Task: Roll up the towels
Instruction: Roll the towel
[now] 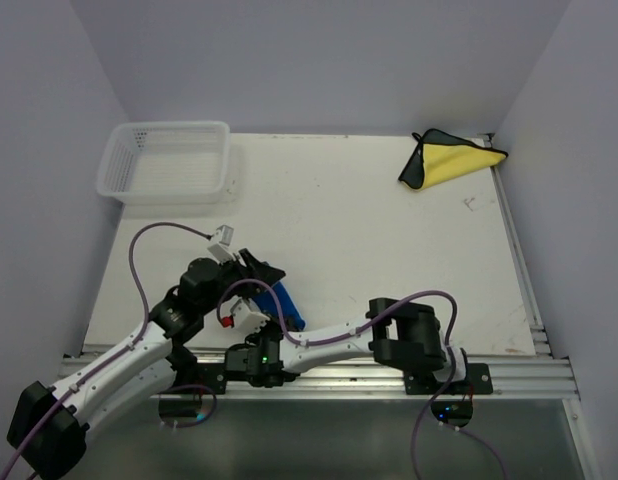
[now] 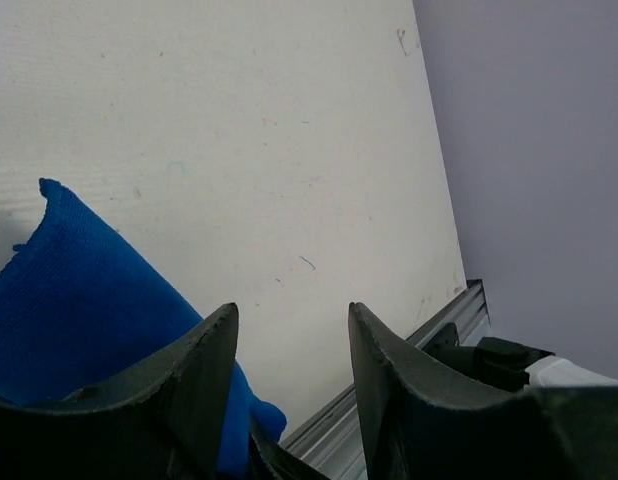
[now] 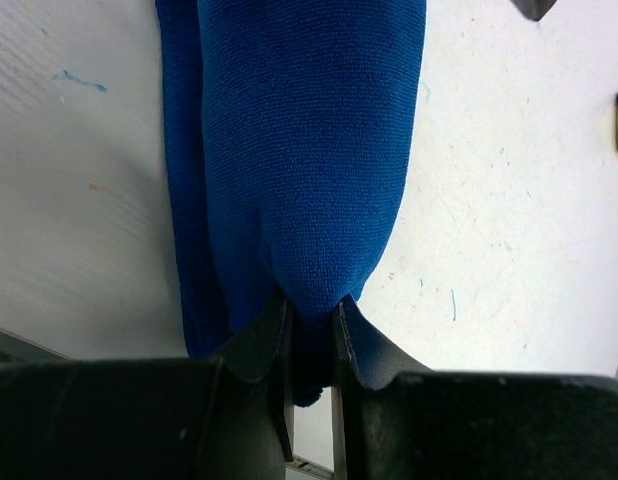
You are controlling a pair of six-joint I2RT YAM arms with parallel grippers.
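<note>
The blue towel [image 3: 299, 150] lies on the white surface [image 1: 369, 240], close to the near edge and just in front of the bases of the two arms. In the right wrist view it is a thick, partly rolled bundle that runs away from the camera. The right tool [image 3: 311, 318] is closed on the near end of this bundle, and its two dark fingers [image 3: 259, 340] pinch the cloth between them. The left tool [image 2: 289, 335] stands open, and between its fingers bare surface and a bit of the blue cloth are seen. The blue cloth is beside one of these fingers and partly behind it; I cannot tell if they touch. The yellow towel [image 1: 454, 160], with dark edging, lies folded in the far right corner, well apart from both arms. A white mesh basket [image 1: 169, 128] stands in the far left corner.
</note>
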